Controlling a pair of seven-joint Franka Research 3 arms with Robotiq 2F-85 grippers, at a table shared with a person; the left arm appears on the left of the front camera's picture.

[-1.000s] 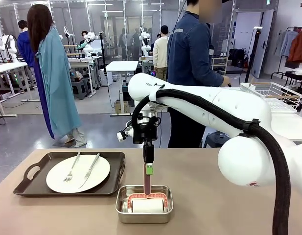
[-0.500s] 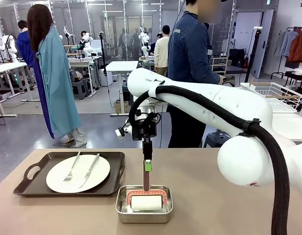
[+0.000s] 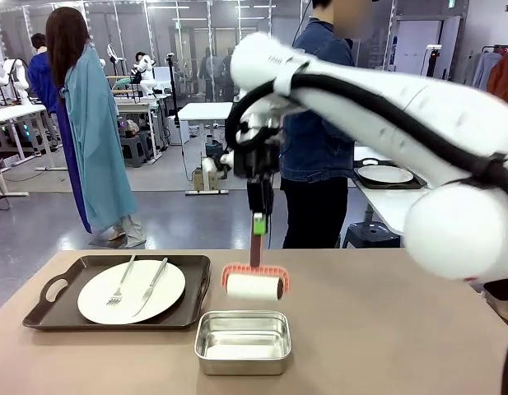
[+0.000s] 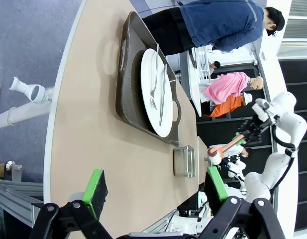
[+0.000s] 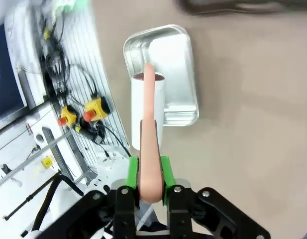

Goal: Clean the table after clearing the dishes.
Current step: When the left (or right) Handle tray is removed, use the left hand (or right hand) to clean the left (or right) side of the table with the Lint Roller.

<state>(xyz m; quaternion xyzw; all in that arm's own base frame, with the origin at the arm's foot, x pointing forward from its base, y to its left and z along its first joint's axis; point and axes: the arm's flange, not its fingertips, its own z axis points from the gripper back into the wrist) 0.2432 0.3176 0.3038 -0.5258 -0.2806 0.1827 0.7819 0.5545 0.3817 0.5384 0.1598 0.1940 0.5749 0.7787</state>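
My right gripper is shut on the pink handle of a lint roller, which hangs in the air just above a small steel pan. In the right wrist view the handle runs between the green pads, with the pan below it. One white plate with a fork and knife lies on a dark tray at the left of the beige table. My left gripper is open above the table's edge, holding nothing.
A person in a denim jacket stands at the far side of the table. Behind on the right, a second dark tray with a white plate rests on a white table. My right arm spans the upper right of the front view.
My right gripper has risen and lifted the lint roller out of the steel pan. The arm has swung upward, uncovering the tray on the white table.
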